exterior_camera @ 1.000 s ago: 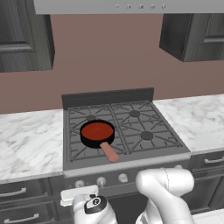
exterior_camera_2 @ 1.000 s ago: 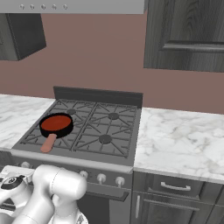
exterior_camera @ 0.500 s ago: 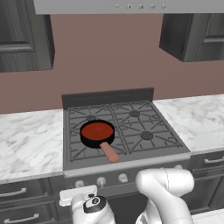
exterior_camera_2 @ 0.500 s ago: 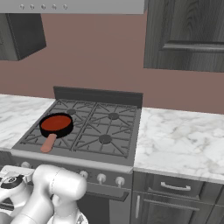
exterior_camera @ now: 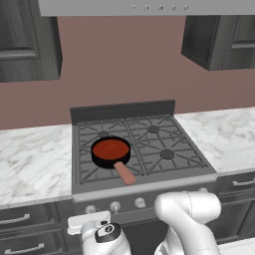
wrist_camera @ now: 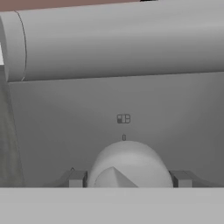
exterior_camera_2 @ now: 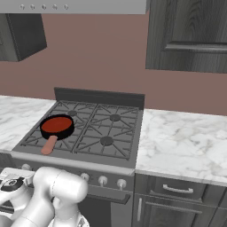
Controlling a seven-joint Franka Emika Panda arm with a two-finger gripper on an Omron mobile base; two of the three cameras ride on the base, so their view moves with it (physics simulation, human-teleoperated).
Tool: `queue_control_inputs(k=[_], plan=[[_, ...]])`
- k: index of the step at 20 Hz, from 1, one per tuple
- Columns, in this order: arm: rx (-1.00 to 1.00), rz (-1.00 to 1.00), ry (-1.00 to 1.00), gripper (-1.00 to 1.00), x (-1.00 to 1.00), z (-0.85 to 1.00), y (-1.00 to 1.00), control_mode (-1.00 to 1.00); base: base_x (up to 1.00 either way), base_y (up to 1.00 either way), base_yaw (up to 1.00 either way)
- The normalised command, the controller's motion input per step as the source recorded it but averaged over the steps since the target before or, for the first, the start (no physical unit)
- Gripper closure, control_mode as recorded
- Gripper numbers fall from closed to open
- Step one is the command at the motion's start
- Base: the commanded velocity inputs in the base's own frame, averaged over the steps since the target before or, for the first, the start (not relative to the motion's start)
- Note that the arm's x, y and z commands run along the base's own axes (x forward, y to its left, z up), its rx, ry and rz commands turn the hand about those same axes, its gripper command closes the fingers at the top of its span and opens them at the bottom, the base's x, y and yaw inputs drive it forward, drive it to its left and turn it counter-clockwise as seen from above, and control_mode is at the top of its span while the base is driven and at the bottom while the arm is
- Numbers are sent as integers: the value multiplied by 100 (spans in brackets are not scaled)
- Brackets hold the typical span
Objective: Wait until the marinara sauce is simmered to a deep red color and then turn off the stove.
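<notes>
A marbled white surface (exterior_camera: 35,159) runs along a dusty-rose wall (exterior_camera: 119,64), with dark wood cabinets (exterior_camera_2: 190,35) hung above it and dark drawers (exterior_camera_2: 177,190) below. A grey hood (exterior_camera: 149,7) with a row of small buttons spans the top of the left base view.

Set into the surface is the stove (exterior_camera: 142,149), a grey gas range with black grates, four burners and a dark back panel; small round silver knobs (exterior_camera: 115,206) line its front edge. In the right base view the stove (exterior_camera_2: 88,133) sits left of centre, with a broad stretch of marble to its right.

The white arm (exterior_camera: 189,214) is folded low in front of the range, its elbow just below the knob row and well apart from the pan.

On the front-left burner stands a small black pan (exterior_camera: 110,158) holding the marinara sauce (exterior_camera: 110,148), a flat round disc of deep red. The pan's salmon-pink handle (exterior_camera: 124,173) points toward the front edge of the stove.

In the hand view the claw (wrist_camera: 128,179) faces a grey stove front at close range, one rounded knob (wrist_camera: 127,164) between its two grey fingertips (wrist_camera: 77,179). The tips stand on either side of the knob, wide apart, not touching it.
</notes>
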Motion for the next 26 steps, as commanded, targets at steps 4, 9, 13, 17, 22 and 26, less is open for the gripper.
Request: queue_control_inputs(k=[4, 9, 13, 17, 22, 26], plan=[[0, 0, 0, 100, 0, 0, 0, -100, 0, 0, 0], [0, 0, 0, 100, 0, 0, 0, -100, 0, 0, 0], [0, 0, 0, 100, 0, 0, 0, -100, 0, 0, 0], [0, 0, 0, 100, 0, 0, 0, -100, 0, 0, 0], [0, 0, 0, 100, 0, 0, 0, -100, 0, 0, 0], [0, 0, 0, 100, 0, 0, 0, -100, 0, 0, 0]])
